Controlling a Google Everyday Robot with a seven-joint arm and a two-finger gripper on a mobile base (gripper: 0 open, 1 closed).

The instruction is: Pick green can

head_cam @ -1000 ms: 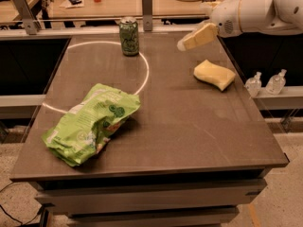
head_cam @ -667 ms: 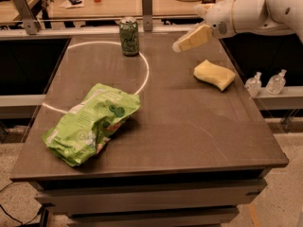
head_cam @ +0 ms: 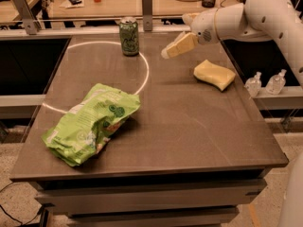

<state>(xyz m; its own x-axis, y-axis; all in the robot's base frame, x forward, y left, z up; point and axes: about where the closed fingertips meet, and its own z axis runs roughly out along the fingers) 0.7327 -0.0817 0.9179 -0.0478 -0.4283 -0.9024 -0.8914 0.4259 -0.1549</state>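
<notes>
The gripper (head_cam: 166,54) is farther left and slightly lower than a second ago. It now hangs near the right side of the green can (head_cam: 129,36), not touching it.

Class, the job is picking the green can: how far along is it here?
Done: nothing yet; the green can stands upright at the far side of the table, ungrasped. In hand: the gripper hovers right of it in the camera view, pointing toward it, clearly apart. Left: reach, grasp and lift.

Claw (head_cam: 169,51) hangs right of can (head_cam: 129,36), behind sponge (head_cam: 214,74); bag (head_cam: 92,123) lies front-left.
</notes>
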